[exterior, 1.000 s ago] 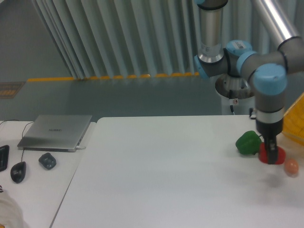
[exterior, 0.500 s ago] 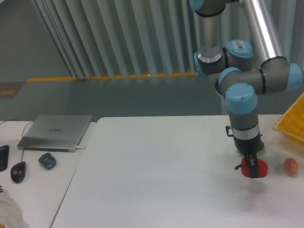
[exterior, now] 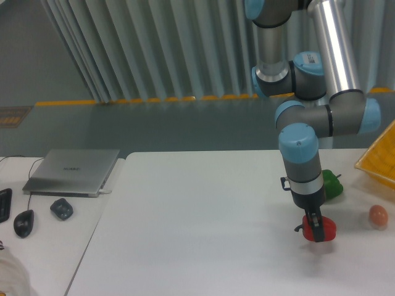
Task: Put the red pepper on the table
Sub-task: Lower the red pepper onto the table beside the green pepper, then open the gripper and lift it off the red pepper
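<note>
Gripper clamps one red pepper above the table; one green pepper, one egg-shaped thing.

Soft, even, cool overhead light; the whole frame is slightly soft and low in detail. The table reads flat white, with only a faint shadow at six o'clock beneath the red pepper.

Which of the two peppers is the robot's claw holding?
The red pepper, clamped in the gripper over the table. The green pepper sits free behind the arm.
</note>
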Tool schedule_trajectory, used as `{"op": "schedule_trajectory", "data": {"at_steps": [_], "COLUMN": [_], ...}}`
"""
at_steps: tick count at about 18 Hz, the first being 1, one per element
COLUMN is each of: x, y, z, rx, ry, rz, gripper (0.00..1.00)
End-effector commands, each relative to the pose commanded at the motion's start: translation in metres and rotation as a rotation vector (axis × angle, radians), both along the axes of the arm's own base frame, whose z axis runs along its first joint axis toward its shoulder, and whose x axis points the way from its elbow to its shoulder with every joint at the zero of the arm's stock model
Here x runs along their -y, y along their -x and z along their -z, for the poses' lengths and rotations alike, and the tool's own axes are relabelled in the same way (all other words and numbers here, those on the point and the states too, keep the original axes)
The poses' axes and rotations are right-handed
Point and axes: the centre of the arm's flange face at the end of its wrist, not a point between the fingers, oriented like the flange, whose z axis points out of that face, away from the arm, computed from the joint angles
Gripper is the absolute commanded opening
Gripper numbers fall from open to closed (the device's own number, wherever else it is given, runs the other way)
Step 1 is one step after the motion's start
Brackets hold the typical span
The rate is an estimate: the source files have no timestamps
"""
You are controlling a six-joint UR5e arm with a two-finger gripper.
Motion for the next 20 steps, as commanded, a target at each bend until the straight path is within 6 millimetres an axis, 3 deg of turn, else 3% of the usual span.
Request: {"op": "schedule_trajectory", "data": {"at_steps": [4, 8, 13, 15, 16, 20], "x": [-0.004, -0.005, -0.006, -0.007, -0.009, 0.001], "y": [-0.005, -0.004, -0.003, -0.003, -0.002, 0.002], "z": [0.003, 0.004, 0.004, 0.002, -0.006, -0.055], "rx": [-0.002, -0.003, -0.008, -0.01, -0.018, -0.068], "ry": [-0.002, -0.003, -0.011, -0.015, -0.025, -0.079], "rz": [-0.006, -0.007, -0.014, -0.012, -0.001, -0.014], "gripper": [0.56, 0.82, 0.84, 0.91, 1.0, 1.0]}}
